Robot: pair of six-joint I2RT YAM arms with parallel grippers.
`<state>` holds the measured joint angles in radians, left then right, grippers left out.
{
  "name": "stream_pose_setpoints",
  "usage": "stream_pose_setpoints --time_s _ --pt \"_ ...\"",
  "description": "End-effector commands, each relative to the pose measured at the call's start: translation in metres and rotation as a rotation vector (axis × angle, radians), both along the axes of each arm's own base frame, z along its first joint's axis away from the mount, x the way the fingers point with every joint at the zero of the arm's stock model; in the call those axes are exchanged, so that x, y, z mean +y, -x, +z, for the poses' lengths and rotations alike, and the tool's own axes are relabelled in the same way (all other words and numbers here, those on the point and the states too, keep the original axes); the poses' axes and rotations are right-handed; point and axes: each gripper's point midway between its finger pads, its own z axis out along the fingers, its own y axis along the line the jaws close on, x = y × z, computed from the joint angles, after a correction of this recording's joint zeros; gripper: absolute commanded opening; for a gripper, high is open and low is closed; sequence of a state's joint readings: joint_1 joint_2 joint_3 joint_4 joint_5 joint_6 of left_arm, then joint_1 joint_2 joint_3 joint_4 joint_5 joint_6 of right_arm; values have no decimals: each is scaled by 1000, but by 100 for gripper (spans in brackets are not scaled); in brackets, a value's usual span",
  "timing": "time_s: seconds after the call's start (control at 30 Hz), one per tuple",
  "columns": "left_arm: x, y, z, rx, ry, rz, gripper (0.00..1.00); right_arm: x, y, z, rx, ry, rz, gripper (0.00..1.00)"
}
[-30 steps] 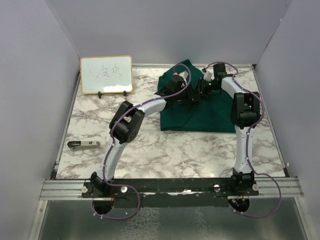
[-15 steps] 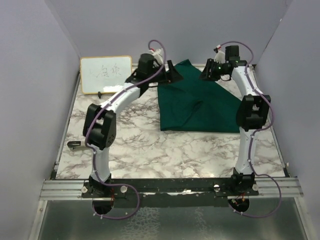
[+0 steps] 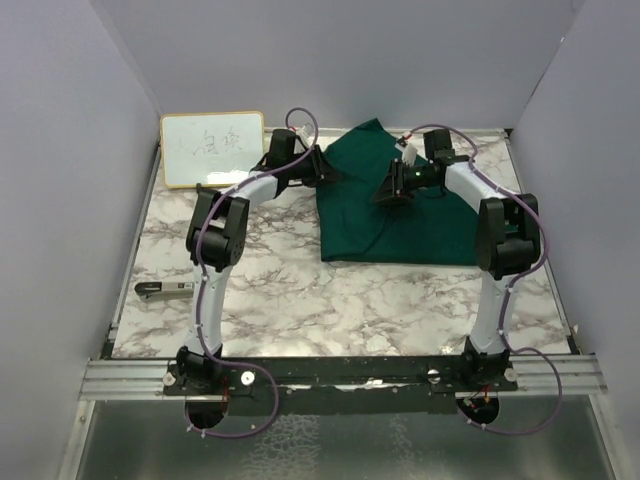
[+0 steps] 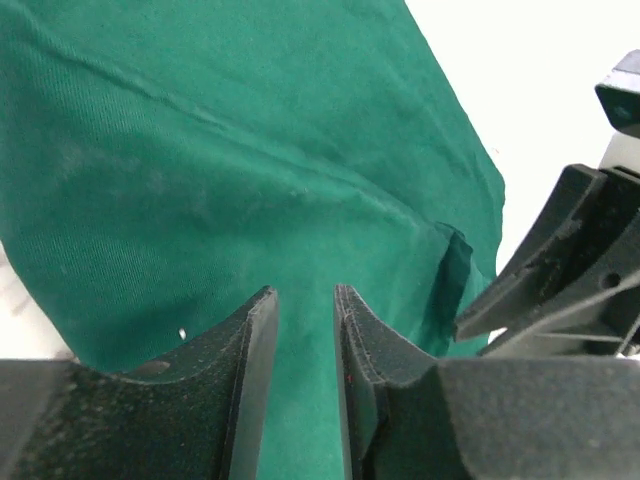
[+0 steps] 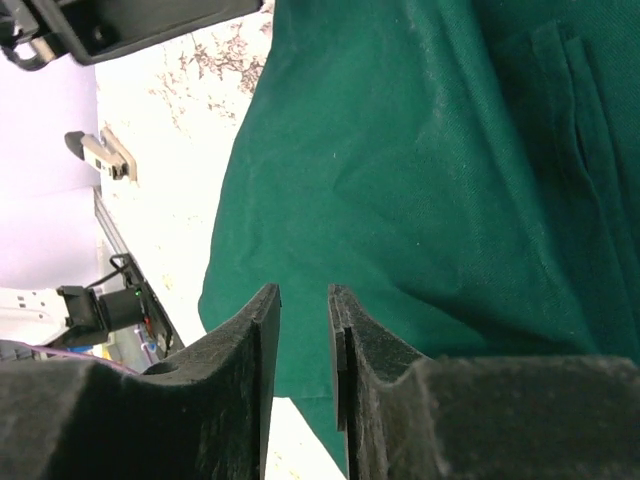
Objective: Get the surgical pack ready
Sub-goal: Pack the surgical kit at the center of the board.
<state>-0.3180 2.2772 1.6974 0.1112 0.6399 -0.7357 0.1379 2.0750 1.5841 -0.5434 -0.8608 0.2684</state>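
Two slim empty gaps, left end effector (image 4: 305, 300) and right end effector (image 5: 303, 295) barely parted above the green drape (image 3: 425, 228) at the tabletop's (image 3: 300, 295) back, just right of centre, easily snagging one layer only, dragging creases, skewing the fold.

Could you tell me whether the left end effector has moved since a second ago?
Yes: the left end effector moved left, from over the green drape to its edge nearer the whiteboard.
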Motion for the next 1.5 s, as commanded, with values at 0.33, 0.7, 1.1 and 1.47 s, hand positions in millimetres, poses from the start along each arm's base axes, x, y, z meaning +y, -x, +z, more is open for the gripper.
stream_pose_setpoints --time_s 0.33,0.7,1.1,1.47 --pt "-7 -57 -25 -32 55 39 25 -12 -5 -19 -37 120 -40 26" --pt "10 -74 -68 20 26 89 22 -37 4 -25 -28 204 -106 26" --pt "17 -81 -49 -14 -25 27 30 -50 0 17 -139 267 -146 26" --pt "27 -112 19 -173 56 70 31 80 38 47 -150 23 123 28"
